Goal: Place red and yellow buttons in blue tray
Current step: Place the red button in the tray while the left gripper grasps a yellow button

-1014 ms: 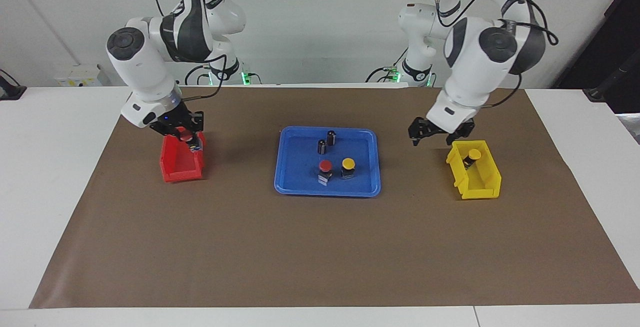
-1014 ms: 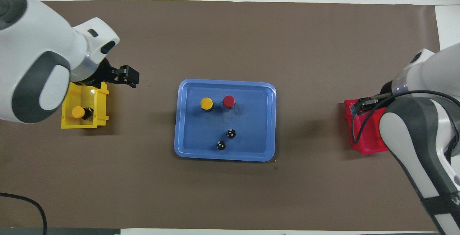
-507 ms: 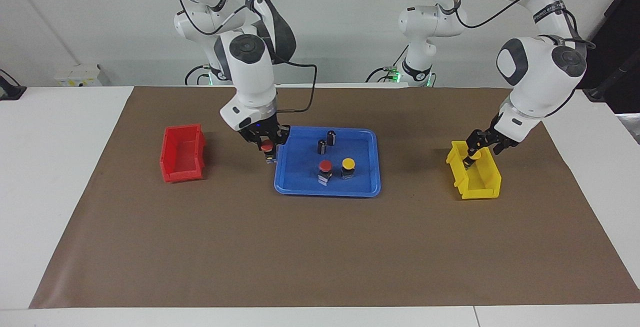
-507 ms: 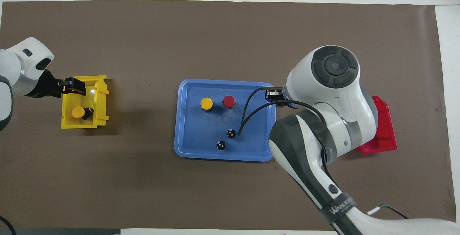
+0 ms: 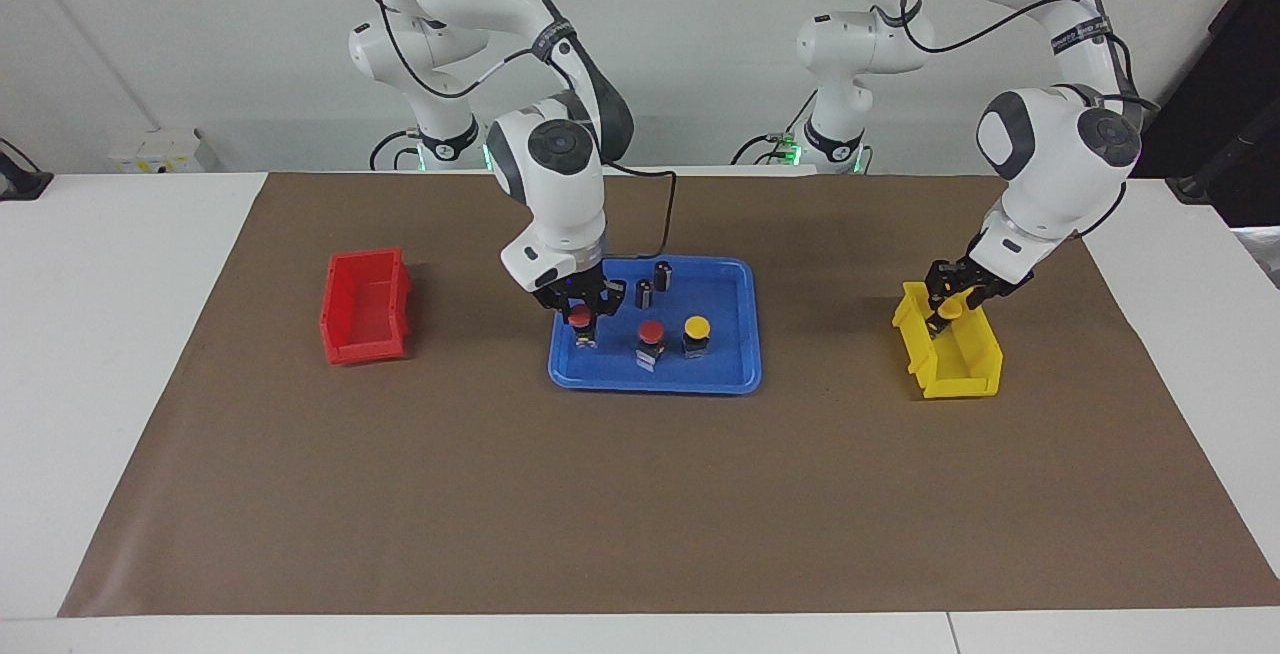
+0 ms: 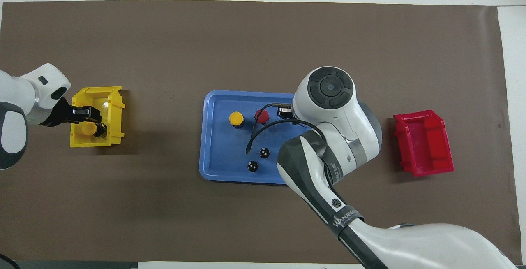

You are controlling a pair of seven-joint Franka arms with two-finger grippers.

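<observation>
The blue tray [image 5: 652,383] lies mid-table, also in the overhead view [image 6: 213,174]. In it stand one red button [image 5: 650,333] [image 6: 261,115] and one yellow button [image 5: 696,326] [image 6: 236,118]. My right gripper [image 5: 581,326] is shut on a second red button [image 5: 579,314] and holds it low over the tray's end toward the right arm. The arm hides both in the overhead view. My left gripper [image 5: 952,294] [image 6: 91,117] is down in the yellow bin [image 5: 965,374] at the second yellow button [image 5: 948,309] [image 6: 87,129].
Two dark capless cylinders [image 5: 644,292] [image 5: 663,274] stand in the tray's part nearer the robots. A red bin [image 5: 365,319] [image 6: 425,143] with nothing in it sits toward the right arm's end. Brown paper [image 5: 640,514] covers the table.
My right gripper has carried the red button from the red bin to over the tray and lowered it there. My left gripper has moved from beside the yellow bin down onto its yellow button.
</observation>
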